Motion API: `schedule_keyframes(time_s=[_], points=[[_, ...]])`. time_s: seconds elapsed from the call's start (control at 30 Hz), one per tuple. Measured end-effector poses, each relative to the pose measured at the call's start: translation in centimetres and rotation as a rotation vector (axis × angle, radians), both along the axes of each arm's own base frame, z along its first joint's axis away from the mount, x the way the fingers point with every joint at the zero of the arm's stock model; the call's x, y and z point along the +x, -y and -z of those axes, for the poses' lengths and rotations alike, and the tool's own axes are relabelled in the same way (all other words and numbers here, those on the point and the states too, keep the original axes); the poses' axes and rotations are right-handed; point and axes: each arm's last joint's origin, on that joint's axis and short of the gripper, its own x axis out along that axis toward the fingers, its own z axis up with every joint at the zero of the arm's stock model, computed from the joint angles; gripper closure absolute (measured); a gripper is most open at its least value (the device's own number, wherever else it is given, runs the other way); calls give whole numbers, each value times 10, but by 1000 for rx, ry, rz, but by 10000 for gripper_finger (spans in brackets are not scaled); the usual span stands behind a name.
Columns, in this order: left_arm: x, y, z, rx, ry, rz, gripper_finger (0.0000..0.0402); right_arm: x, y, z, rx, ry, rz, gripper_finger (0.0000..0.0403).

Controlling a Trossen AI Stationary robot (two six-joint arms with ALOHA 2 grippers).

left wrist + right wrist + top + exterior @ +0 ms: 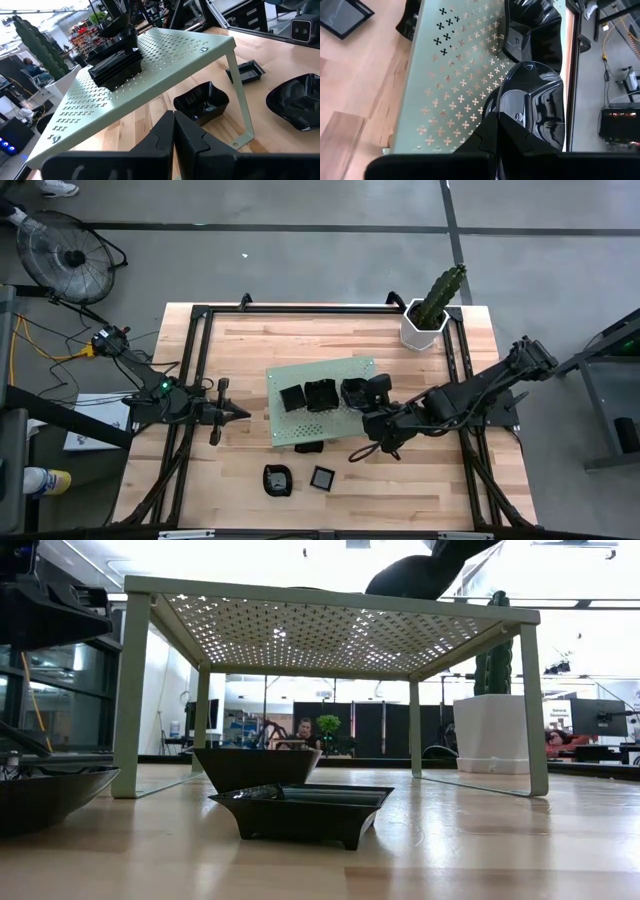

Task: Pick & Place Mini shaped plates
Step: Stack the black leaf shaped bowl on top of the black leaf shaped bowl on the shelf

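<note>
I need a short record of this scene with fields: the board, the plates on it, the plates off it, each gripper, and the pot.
board: green perforated board, raised on legs at table centre
plates on board: black stacks
plates off board: two on the table, one under the board's edge
left gripper: jaws shut, beside the board, waiting
right gripper: jaws shut, at the board's corner
pot: white plant pot, far corner

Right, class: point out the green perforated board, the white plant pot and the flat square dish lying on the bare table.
green perforated board [340,372]: high view, bare part of its top near the far edge.
white plant pot [412,333]: high view, its near wall.
flat square dish [322,477]: high view, its centre.
</note>
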Motion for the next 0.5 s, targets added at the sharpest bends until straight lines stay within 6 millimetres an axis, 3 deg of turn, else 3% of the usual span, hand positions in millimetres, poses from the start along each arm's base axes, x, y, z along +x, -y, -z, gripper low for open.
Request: schedule_keyframes(time_s=[0.5], points=[[0,0,0,0,0,1,400,5,14,2,35,-53,-16,400]])
